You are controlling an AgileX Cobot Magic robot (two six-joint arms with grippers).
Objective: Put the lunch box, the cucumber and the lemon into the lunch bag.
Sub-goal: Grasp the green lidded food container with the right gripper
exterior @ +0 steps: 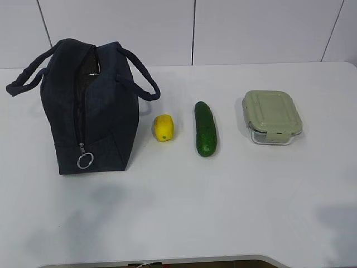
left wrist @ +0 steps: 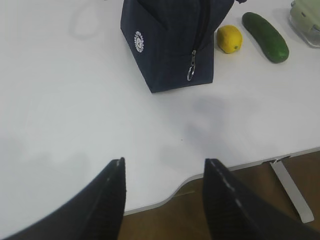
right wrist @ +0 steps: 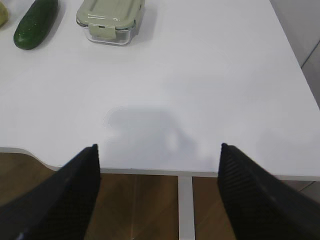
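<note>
Lining up across a white table (exterior: 234, 201): one lunch bag (exterior: 92, 109), one lemon (exterior: 163, 128), one cucumber (exterior: 205, 129) and one lunch box (exterior: 271, 117), left to right through the middle of the exterior frame, each apart from its neighbour. Standing upright at left, dark navy fabric, two looped handles, zipper parted near the top with a silver ring pull (exterior: 84, 161) hanging low at the front; interior too dark to tell contents. Just right of the bag, small and bright yellow. Further right, dark green, smooth, elongated, lying lengthwise toward the camera. At right, clear walls under a pale sage-green clip lid, closed; contents not discernible. Poised over the table's near edge, low in each wrist frame: left gripper (left wrist: 165, 172) with fingers spread, nothing between them; right gripper (right wrist: 159, 155) spread wider, likewise holding nothing.
</note>
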